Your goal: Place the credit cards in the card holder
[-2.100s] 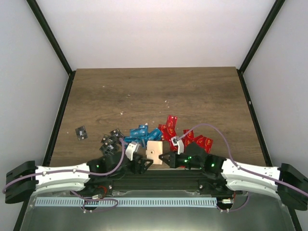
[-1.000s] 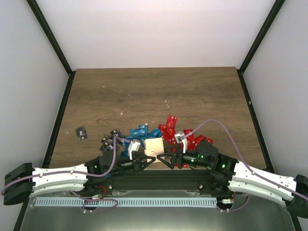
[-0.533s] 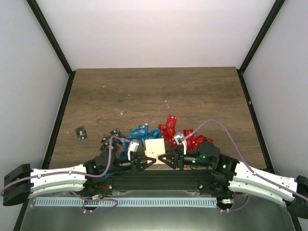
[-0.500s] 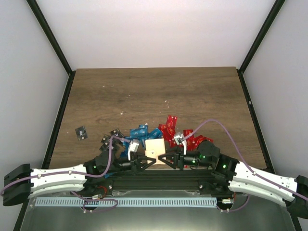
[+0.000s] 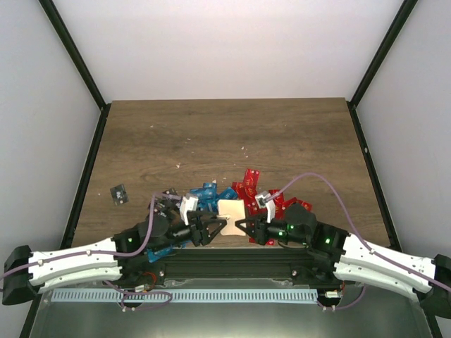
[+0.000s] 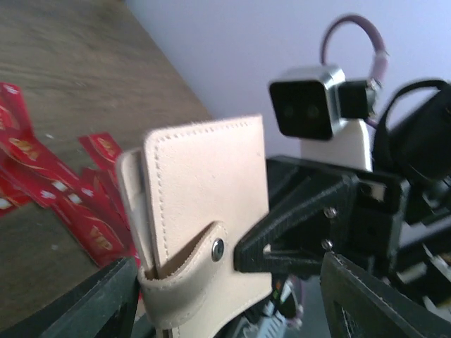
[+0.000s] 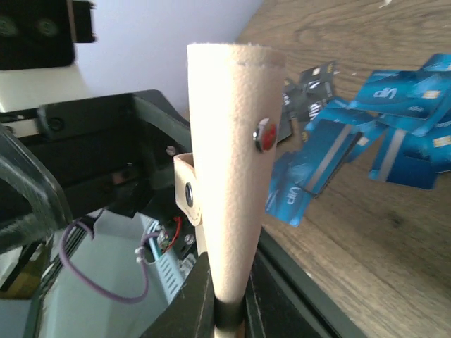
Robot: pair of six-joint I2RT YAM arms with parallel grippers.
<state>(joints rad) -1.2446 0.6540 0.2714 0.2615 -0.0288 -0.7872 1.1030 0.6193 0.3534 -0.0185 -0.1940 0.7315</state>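
Clamping the right edge of the card holder (image 5: 230, 210), the right fingers (image 7: 190, 310) are closed on it and hold it with its broad face up, above the near edge of the bench (image 5: 225, 134) and between the two arms. The left fingers (image 6: 99, 303) are spread wide, one on each side of the pale holder, and do not squeeze it. The left wrist view shows its stitched beige face and a small strap with a metal snap (image 6: 218, 246). The credit cards lie loose on the wood beyond it: red ones (image 5: 248, 184) to the right, blue ones (image 5: 208, 192) to the left, black ones (image 5: 163, 200) further left. A single black card (image 5: 119, 194) lies well apart near the left edge
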